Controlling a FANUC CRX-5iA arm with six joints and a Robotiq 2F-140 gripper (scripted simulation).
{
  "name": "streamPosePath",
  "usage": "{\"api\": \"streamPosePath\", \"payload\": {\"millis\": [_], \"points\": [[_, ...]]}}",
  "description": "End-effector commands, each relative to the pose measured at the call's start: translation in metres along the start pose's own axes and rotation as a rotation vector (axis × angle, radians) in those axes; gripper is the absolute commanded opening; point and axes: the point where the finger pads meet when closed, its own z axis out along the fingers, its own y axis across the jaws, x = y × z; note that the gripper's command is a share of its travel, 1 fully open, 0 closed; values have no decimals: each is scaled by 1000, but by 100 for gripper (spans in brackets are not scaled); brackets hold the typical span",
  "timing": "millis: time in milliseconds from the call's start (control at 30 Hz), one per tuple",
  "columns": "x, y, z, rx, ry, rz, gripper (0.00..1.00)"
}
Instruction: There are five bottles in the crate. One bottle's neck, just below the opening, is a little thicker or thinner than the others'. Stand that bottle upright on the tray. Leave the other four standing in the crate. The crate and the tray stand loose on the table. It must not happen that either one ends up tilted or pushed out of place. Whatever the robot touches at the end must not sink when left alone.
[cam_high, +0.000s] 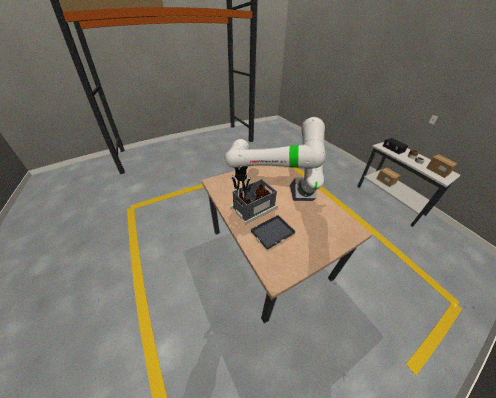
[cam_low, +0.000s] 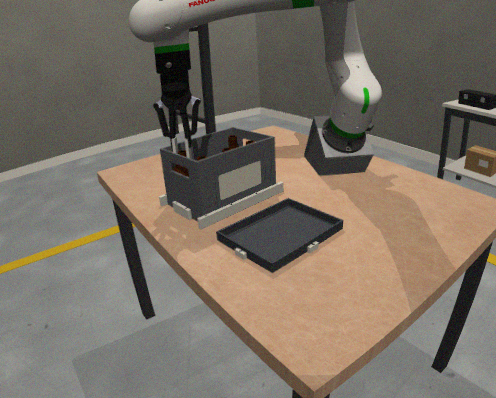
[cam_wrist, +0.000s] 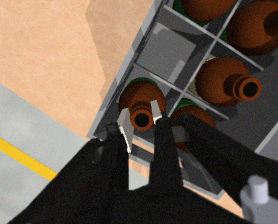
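The grey crate (cam_high: 242, 208) (cam_low: 180, 192) (cam_wrist: 107, 112) stands on the table with brown bottles in its compartments. My gripper (cam_high: 243, 192) (cam_low: 182, 149) (cam_wrist: 142, 114) points down into the crate's near-left corner, its fingertips on both sides of the neck of the corner bottle (cam_wrist: 141, 95). It appears shut on that neck, just below the opening. The bottle stands in its compartment. Other bottles (cam_wrist: 214, 75) (cam_wrist: 257, 30) (cam_wrist: 205, 7) stand beyond it; one more bottle (cam_wrist: 197, 116) is partly hidden by a finger. The black tray (cam_high: 272, 232) (cam_low: 280, 231) holds nothing. Neck thickness differences cannot be told.
One crate compartment (cam_wrist: 165, 50) beside the held bottle is empty. Divider walls stand close around the fingers. Pale strips (cam_low: 240, 205) edge the crate's foot, and small pale blocks (cam_low: 241, 253) touch the tray. The robot's base (cam_high: 303, 190) (cam_low: 340, 159) stands behind, on the table.
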Motion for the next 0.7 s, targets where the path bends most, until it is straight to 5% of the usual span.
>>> {"api": "streamPosePath", "payload": {"millis": [0, 633, 667], "points": [[0, 0, -1, 1, 0, 0, 10], [0, 0, -1, 1, 0, 0, 10], [0, 0, -1, 1, 0, 0, 44]]}}
